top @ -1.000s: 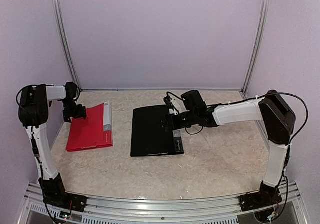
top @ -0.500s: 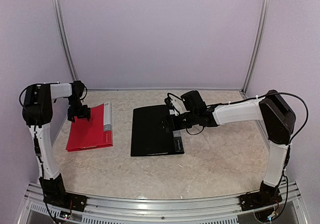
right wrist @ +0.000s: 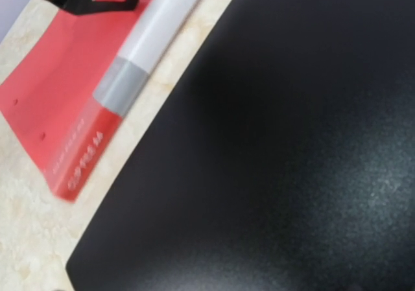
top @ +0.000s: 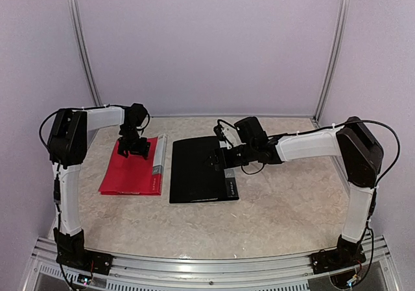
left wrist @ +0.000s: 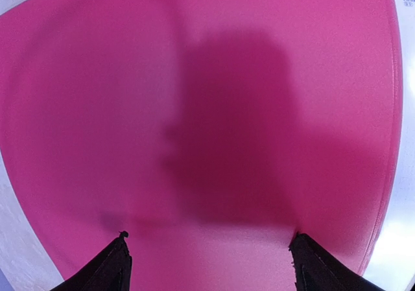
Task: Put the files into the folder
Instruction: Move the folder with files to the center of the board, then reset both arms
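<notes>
Marbled beige tabletop point(top: 279, 213) lay under everything, with broad bare room to the right of the black folder point(top: 194, 174) and in front of it. That black folder sat closed and flat, its long axis running from near to far and its edges about square to the table. Left of it, just beside and not touching, lay the red folder point(top: 126, 174), also closed. Its long axis ran near to far too, with the far end leaning slightly towards the black folder. A narrow strip of table separated the two.

Over the far right part of the black folder hung the right gripper point(top: 219, 156), its jaws spread wide with nothing seen between them. To the left of the black folder, the left gripper point(top: 133, 147) stood over the far end of the red cover, fingers well apart and pinching nothing. Whether the tips touched the cover could not be told.

A white spine strip point(top: 158, 158) ran along the red folder's edge facing the black folder. A small grey label point(top: 229, 186) marked the black folder's near right corner.
</notes>
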`<state>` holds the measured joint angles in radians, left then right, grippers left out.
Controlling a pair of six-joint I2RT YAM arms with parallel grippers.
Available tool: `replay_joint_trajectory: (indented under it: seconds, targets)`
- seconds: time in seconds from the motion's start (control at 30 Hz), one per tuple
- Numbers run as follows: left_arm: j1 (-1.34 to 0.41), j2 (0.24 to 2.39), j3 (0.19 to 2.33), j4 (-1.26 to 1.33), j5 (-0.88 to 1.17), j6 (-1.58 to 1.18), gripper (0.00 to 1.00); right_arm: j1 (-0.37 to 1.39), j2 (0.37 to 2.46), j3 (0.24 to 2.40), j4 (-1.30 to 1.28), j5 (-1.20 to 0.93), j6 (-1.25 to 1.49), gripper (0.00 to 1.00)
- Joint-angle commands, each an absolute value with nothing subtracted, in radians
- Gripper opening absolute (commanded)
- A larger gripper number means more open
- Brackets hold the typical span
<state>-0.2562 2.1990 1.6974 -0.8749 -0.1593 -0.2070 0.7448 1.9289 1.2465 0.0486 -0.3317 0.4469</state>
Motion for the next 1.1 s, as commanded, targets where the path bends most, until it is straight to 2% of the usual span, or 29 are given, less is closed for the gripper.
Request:
replay_joint_trajectory:
  seconds: [0.0,0.33,0.6,0.87,1.07]
  targets:
    - [-0.329,2.257,1.682,-0.972,-0.123,-0.249,0.83,0.748,1.921,1.261,0.016,-0.298,0.453,0.92]
    - [-0.413,2.167,1.617,-0.986,-0.131,-0.302,0.88,0.746,1.910,1.288,-0.056,-0.214,0.416,0.93]
    - [-0.409,2.010,1.604,-0.983,-0.231,-0.292,0.99,0.701,1.849,1.296,-0.126,-0.079,0.369,0.96]
    - [-0.397,1.769,1.442,-0.697,-0.249,-0.280,0.99,0.635,1.727,1.277,-0.187,0.131,0.292,0.99]
    - [-0.398,1.548,1.268,-0.438,-0.289,-0.268,0.99,0.578,1.592,1.168,-0.081,0.211,0.249,0.99]
